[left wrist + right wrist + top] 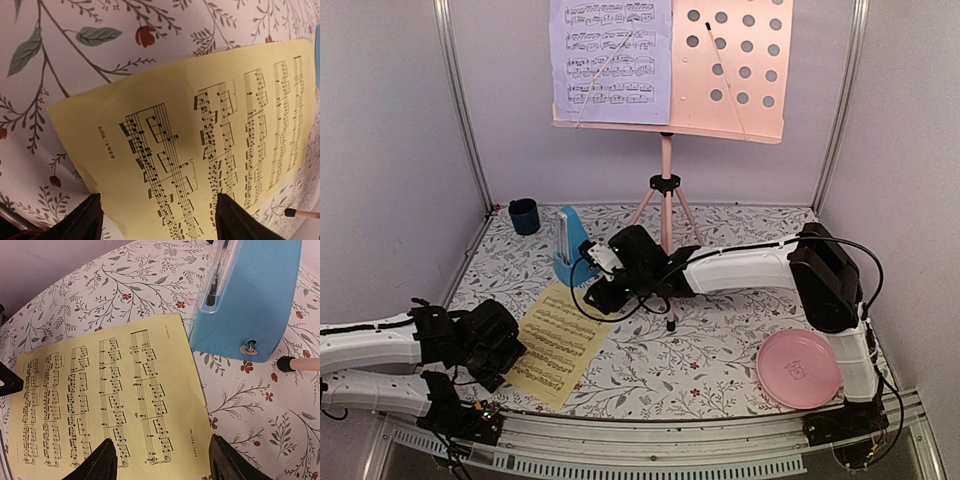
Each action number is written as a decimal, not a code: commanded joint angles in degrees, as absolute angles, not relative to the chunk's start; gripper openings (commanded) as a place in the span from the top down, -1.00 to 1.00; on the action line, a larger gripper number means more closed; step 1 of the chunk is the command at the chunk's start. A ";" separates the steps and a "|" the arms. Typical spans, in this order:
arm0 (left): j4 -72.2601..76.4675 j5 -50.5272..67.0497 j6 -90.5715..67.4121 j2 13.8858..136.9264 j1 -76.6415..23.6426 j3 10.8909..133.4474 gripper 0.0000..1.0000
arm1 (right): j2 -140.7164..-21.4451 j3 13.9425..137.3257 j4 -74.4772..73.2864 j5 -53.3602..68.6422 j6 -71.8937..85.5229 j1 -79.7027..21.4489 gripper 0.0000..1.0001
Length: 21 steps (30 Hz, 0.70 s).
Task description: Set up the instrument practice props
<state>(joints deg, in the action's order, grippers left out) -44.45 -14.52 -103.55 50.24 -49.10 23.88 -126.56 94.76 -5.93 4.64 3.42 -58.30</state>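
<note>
Well, at the lower left of the top view the left gripper is low over the floral table. Its jaws are spread wide with nothing between them, and its wrist camera shows them over the near part of the yellow music sheet. That sheet lies flat on the cloth at the lower left of centre. Back at the left, by the wall, stands the small dark blue cup. Right of it the blue metronome stands upright, its base just beside the sheet's far corner.

The right gripper reaches across from the right to the middle of the frame. Its jaws are open and hold nothing, and they are poised above the sheet's corner near the metronome.

Behind it the pink music stand rises on its tripod to the top centre. The lavender music sheet rests on the left half of its perforated desk. At the lower right lies the round pink plate.
</note>
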 commanded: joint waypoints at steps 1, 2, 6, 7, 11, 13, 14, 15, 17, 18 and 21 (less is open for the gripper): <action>-42.04 -14.34 -107.57 51.63 -51.11 22.12 -0.56 | -129.79 97.51 -5.75 2.82 2.08 -57.88 -0.22; -41.55 -14.52 -107.79 52.00 -51.46 22.15 -0.56 | -130.20 97.74 -5.80 2.62 1.97 -57.83 -0.15; -41.22 -14.68 -109.42 53.37 -53.31 22.14 -0.58 | -131.83 98.17 -5.75 1.85 1.55 -57.66 0.03; -41.28 -14.61 -110.14 53.63 -54.00 22.21 -0.59 | -132.18 98.17 -5.74 1.70 1.46 -57.59 0.07; -42.92 -16.04 -114.26 54.38 -57.80 23.21 -0.63 | -133.66 98.26 -5.87 1.32 1.10 -57.25 0.23; -43.51 -16.03 -116.08 54.99 -58.87 23.38 -0.64 | -134.02 98.26 -5.98 0.79 1.01 -57.13 0.25; -43.51 -15.66 -116.97 55.20 -59.37 23.30 -0.64 | -134.00 98.31 -6.04 0.45 0.93 -57.21 0.27; -43.73 -15.42 -118.11 55.38 -60.01 23.41 -0.64 | -134.03 98.39 -6.15 0.10 0.82 -57.17 0.28; -45.18 -16.09 -120.71 55.91 -62.12 24.12 -0.64 | -136.06 98.37 -6.24 -0.24 0.67 -57.19 0.30; -45.86 -16.70 -121.70 56.23 -63.03 24.57 -0.64 | -136.43 98.42 -6.32 -0.31 0.62 -57.13 0.32; -46.23 -17.04 -123.13 57.37 -64.03 24.88 -0.64 | -137.00 98.61 -7.11 -0.88 0.62 -57.13 0.43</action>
<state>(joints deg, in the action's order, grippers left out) -43.20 -17.23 -117.14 55.83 -62.08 24.25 -134.30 97.25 -6.22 0.71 1.02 -57.49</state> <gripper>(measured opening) 0.821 0.311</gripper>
